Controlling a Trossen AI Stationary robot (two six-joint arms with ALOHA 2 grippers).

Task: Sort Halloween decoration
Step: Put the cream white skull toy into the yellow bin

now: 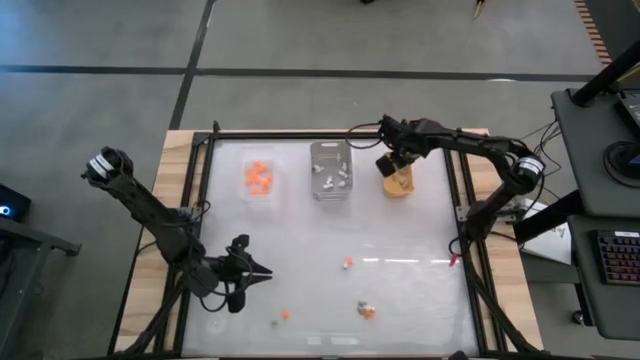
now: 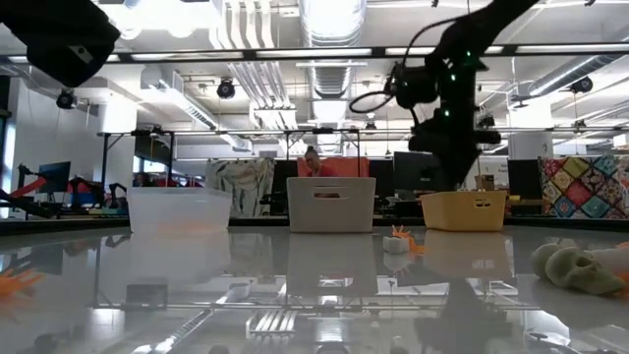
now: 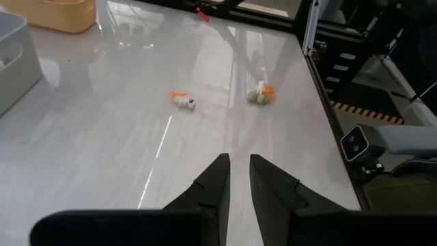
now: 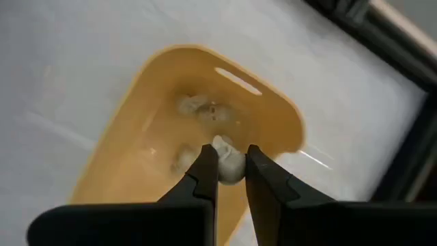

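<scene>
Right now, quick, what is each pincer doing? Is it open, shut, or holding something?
Left pincer: shut, holding nothing, over bare table.
Right pincer: shut on a pale trinket, above the yellow tray.

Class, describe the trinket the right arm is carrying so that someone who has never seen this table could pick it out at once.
Find the three trays along the table's far edge and take the yellow tray nearest the right arm. Above it hangs the right end effector, shut on a pale rounded trinket. The other pale pieces lie on the tray floor; only this one sits between the fingers.
</scene>
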